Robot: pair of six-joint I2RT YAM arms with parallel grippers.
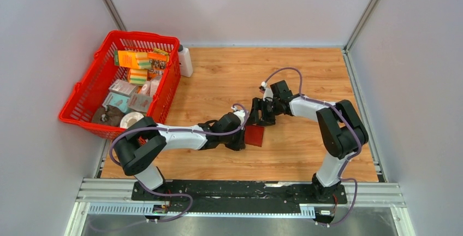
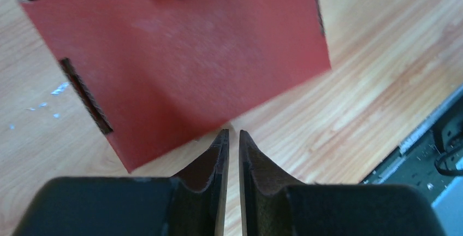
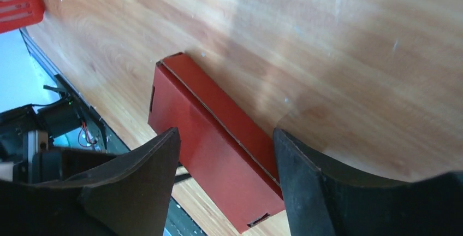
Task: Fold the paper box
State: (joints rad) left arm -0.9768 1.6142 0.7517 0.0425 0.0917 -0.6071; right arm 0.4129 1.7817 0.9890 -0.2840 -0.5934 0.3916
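The paper box point(image 1: 254, 136) is a small dark red cardboard box lying flat on the wooden table between the two arms. In the left wrist view the box point(image 2: 185, 55) lies just beyond my left gripper point(image 2: 233, 132), whose jaws are shut with only a thin gap and hold nothing. The left gripper point(image 1: 242, 137) is at the box's left edge. My right gripper point(image 1: 261, 120) grips the box at its far edge. In the right wrist view the right gripper point(image 3: 225, 132) is closed on the box, its jaws wide apart on either side of it.
A red plastic mesh basket point(image 1: 144, 34) with several printed packages stands at the back left. A white bottle point(image 1: 185, 61) stands next to it. A metal rail point(image 1: 240, 192) runs along the near table edge. Grey walls enclose the table.
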